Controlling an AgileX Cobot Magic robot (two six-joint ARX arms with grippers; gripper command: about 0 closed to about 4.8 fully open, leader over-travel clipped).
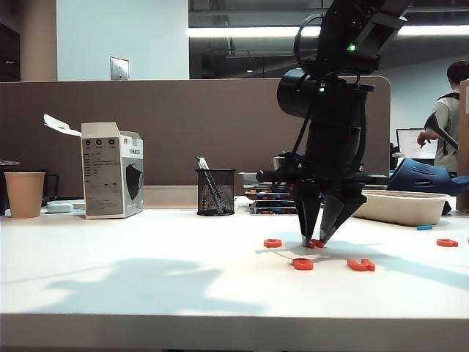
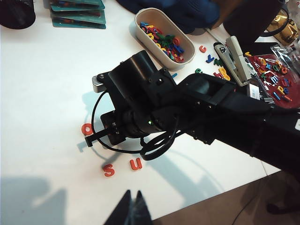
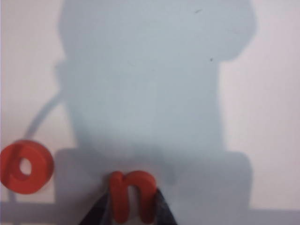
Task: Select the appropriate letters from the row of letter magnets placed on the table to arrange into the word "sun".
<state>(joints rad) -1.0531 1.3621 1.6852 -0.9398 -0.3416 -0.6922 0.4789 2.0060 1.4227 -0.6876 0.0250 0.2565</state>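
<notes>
Right gripper (image 3: 132, 211) is pinching the n (image 3: 132, 193) on the surface (image 1: 146, 271), fingers narrow around it; s (image 2: 108, 170) and u (image 2: 136, 164) are sitting paired (n to join). Left gripper (image 2: 132, 206) is hovering, fingers together.

White table (image 1: 132, 271) lies bare left of letters — pen holder (image 1: 215, 192) behind

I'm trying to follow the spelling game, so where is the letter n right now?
The n lies on the white table, between the right gripper's fingertips, right of centre in the exterior view. The o sits just left of it.
</notes>
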